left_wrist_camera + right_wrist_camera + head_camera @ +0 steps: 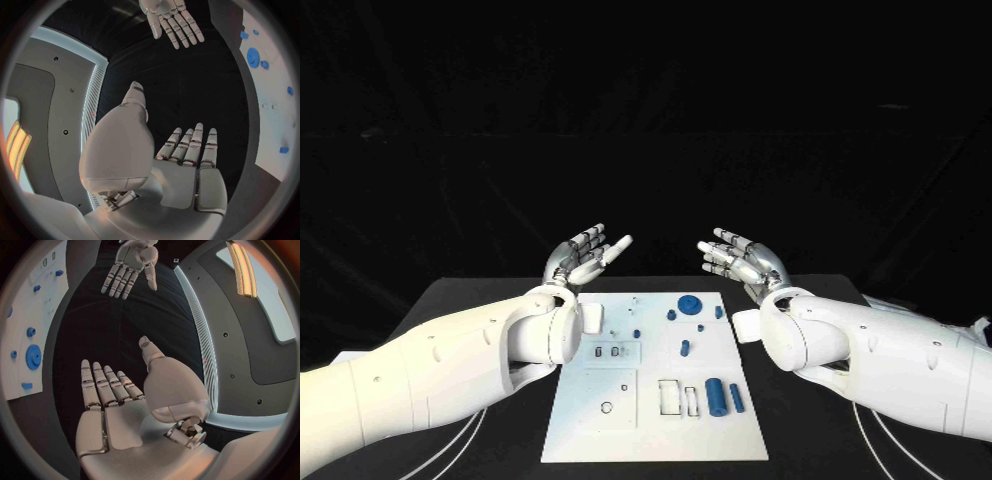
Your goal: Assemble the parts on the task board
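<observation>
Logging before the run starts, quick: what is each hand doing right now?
Left hand: open, fingers spread, holding nothing, raised beyond the white task board.
Right hand: open, fingers spread, holding nothing.

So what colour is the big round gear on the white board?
Blue. The big round gear shows best in the right wrist view.

The table (473, 300) is black. On it lies the white task board (625, 420). The small parts on the board are blue: a round gear (689, 303) at the far end and a long peg (715, 396) near the right edge. Both arms are white. The left hand (584, 255) and the right hand (740, 258) are silver.
</observation>
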Robot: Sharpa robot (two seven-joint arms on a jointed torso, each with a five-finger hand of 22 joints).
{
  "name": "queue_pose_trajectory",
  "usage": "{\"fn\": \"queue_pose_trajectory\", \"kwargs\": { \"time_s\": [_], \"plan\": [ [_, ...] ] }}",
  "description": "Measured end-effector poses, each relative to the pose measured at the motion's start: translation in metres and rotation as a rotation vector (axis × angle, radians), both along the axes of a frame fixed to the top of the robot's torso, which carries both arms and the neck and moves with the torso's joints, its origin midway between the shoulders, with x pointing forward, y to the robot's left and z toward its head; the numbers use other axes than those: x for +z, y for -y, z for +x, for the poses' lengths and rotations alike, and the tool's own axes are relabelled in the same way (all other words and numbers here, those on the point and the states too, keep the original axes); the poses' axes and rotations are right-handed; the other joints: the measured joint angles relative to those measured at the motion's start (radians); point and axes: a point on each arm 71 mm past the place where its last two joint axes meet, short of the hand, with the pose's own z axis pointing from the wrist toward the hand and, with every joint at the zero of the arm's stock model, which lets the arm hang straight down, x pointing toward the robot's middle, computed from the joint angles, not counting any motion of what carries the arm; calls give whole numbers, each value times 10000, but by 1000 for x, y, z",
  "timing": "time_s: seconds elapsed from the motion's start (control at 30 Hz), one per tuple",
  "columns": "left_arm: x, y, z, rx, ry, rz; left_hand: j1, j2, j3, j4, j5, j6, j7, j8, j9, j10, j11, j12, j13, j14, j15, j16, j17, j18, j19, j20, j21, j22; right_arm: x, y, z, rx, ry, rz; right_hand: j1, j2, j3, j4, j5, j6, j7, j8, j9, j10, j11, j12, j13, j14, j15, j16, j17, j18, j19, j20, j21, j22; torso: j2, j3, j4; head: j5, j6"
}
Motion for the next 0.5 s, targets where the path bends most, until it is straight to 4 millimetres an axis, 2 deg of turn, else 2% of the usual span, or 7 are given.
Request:
{"fn": "queue_pose_trajectory", "kwargs": {
  "time_s": [0.07,0.13,0.27,0.3,0.33,0.4,0.5],
  "plan": [
    [0,0,0,-91,-31,-38,377,38,87,87,32,274,-1,48,33,328,118,51,33,375,91,90,46,229,281,75,77,46,0,-1,3,466,-11,-88,295,36,57,-155,-4,554,30,91,48,816,-41,123,60,847,-70,119,47,233,567,26,175,74,-2,1,0,0,-1],
    [-1,1,0,-174,-57,-74,494,164,186,138,32,547,21,87,61,708,224,118,66,849,153,192,100,230,672,105,160,105,0,-4,6,993,-47,-193,540,62,143,-285,-77,1251,78,198,109,1679,-122,254,108,1647,-172,240,92,270,1083,39,355,137,-5,-1,0,0,-1],
    [-1,1,0,-279,-91,-122,575,855,746,89,32,1865,108,312,173,2581,468,394,197,2942,292,684,317,228,2959,102,767,423,0,-7,8,1735,-113,-352,893,76,301,-584,-156,2860,253,387,212,3204,-339,478,153,3078,-420,437,129,473,2024,6,692,226,-5,-3,-1,0,-1],
    [-1,2,0,-290,-95,-127,604,1054,858,59,32,2331,145,420,227,3260,444,538,263,3282,245,823,368,242,3371,84,922,492,0,-8,8,1962,-146,-403,940,81,317,-622,-156,3038,280,387,220,3353,-365,486,153,3222,-449,455,130,473,2123,-3,731,233,-6,-3,-1,0,-1],
    [-1,2,0,-315,-104,-138,678,1403,1010,-17,32,3524,267,699,355,4594,316,883,388,4035,74,1142,479,476,4205,38,1289,647,-1,-9,9,2210,-185,-458,977,87,397,-702,-156,3544,359,430,241,3780,-442,506,159,3636,-537,463,141,624,2421,-41,837,256,-6,-3,-1,0,-1],
    [-1,2,0,-339,-110,-149,774,1606,1081,-88,32,4632,473,934,440,5542,154,1143,436,4794,-140,1429,596,547,5045,-68,1666,790,-1,-10,9,2415,-221,-506,1020,48,481,-786,-204,4014,437,463,246,4183,-521,511,168,4040,-627,525,144,625,2717,-91,950,272,-6,-3,-1,0,-1],
    [3,-9,-2,-372,-21,-181,873,1751,990,-228,32,5313,731,1012,435,6278,-69,1240,415,5657,-403,1664,786,547,5895,-285,1987,906,9,7,16,2338,590,-1857,1068,76,620,-926,-203,4701,575,463,258,4806,-648,543,168,4671,-785,541,158,627,3191,-201,1138,284,119,0,38,-24,28]
  ]
}}
